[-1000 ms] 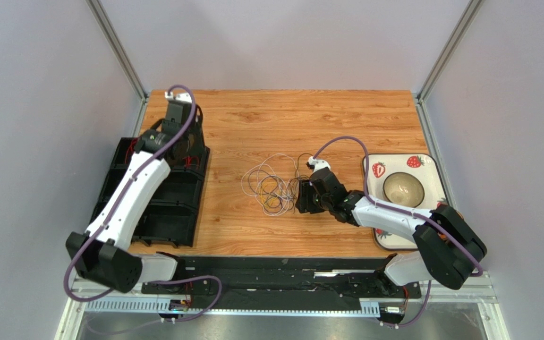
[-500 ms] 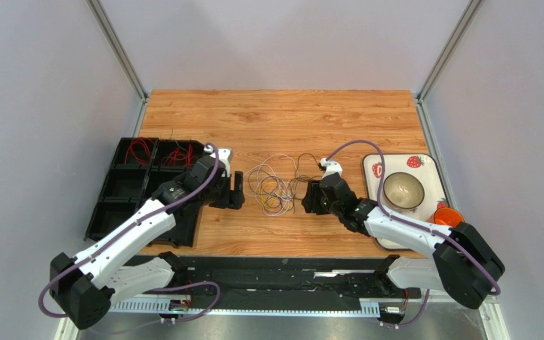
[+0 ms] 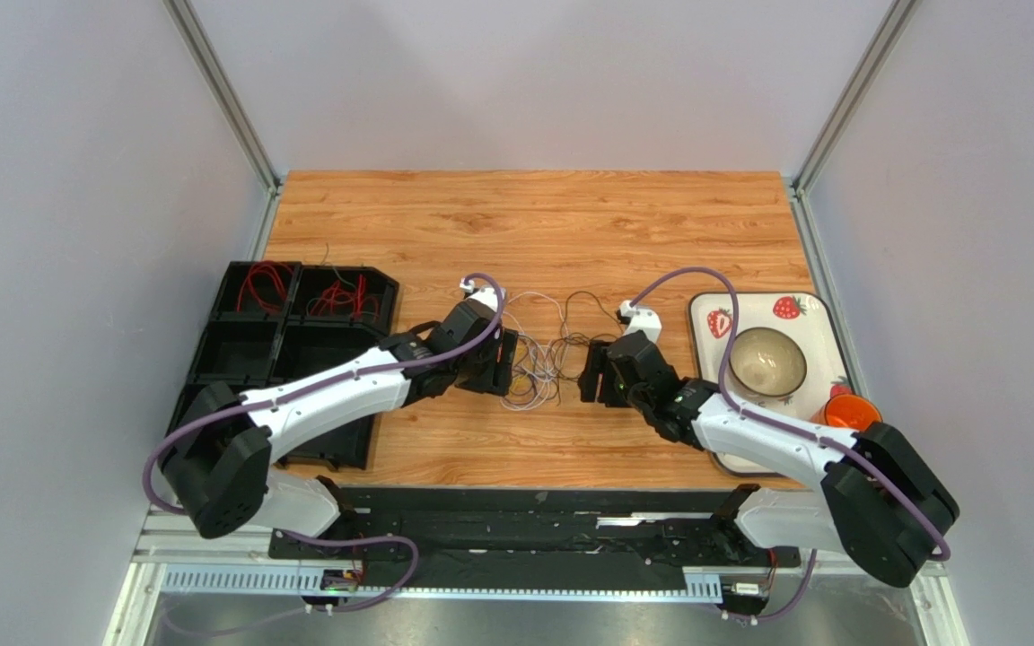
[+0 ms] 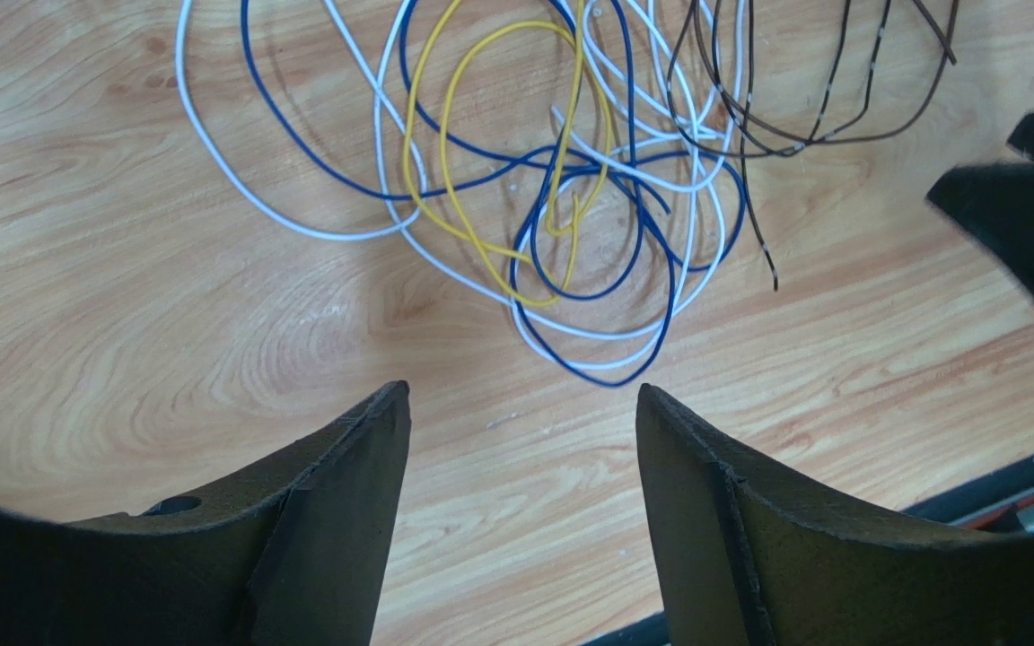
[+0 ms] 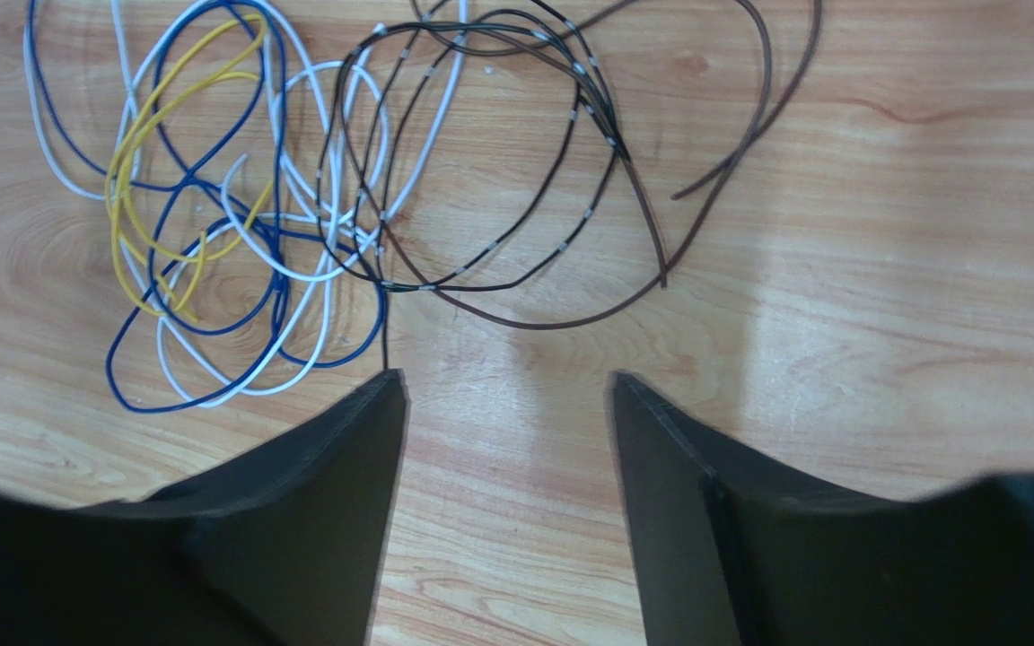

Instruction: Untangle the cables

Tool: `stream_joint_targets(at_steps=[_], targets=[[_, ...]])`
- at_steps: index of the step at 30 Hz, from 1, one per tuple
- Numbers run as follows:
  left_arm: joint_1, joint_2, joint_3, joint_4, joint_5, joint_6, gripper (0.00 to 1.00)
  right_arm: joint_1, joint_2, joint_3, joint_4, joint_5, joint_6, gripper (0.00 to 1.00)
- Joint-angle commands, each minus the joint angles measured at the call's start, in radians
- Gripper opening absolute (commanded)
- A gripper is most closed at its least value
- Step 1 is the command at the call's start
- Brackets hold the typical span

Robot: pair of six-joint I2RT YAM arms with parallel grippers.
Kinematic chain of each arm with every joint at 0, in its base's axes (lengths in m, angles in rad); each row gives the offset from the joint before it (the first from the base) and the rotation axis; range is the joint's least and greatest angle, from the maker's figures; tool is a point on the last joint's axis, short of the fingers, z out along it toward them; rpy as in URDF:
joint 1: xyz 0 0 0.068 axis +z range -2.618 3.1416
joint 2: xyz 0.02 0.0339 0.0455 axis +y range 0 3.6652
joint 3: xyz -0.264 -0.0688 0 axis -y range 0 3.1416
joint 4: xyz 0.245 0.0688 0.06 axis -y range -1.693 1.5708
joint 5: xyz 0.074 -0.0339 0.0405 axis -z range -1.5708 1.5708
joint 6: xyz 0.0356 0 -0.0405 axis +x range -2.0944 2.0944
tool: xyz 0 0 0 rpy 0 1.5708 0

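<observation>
The cables (image 3: 537, 355) lie in a loose tangle on the wooden table between my two grippers. In the left wrist view, blue, white and yellow loops (image 4: 556, 202) overlap, and dark brown loops (image 4: 779, 94) lie at the upper right. In the right wrist view the blue, white and yellow bunch (image 5: 212, 229) is at the left and the dark brown loops (image 5: 536, 175) are in the middle. My left gripper (image 3: 498, 368) (image 4: 520, 393) is open and empty just left of the tangle. My right gripper (image 3: 593, 372) (image 5: 506, 380) is open and empty just right of it.
A black compartment tray (image 3: 233, 390) stands at the left, with red wires (image 3: 266, 285) in its far bins. A strawberry-patterned plate (image 3: 806, 316) with a bowl (image 3: 768, 361) and an orange cup (image 3: 853, 408) stand at the right.
My left arm has swung from the black tray's far bins across to the left side of the tangle. My right gripper has shifted slightly right and stays beside the cables.
</observation>
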Motion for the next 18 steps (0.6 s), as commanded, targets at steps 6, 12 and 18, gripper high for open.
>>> stream_joint_targets(at_steps=[6,12,18], targets=[[-0.042,0.146,0.116,0.158,0.020,0.083,0.64,0.003,0.009,0.041,-0.012,0.043,0.021,0.71],[-0.108,0.299,0.251,0.147,0.012,0.121,0.62,0.002,-0.107,-0.005,-0.099,0.268,0.163,0.71],[-0.117,0.448,0.401,0.162,-0.022,0.166,0.62,-0.003,-0.154,-0.031,-0.107,0.309,0.207,0.71]])
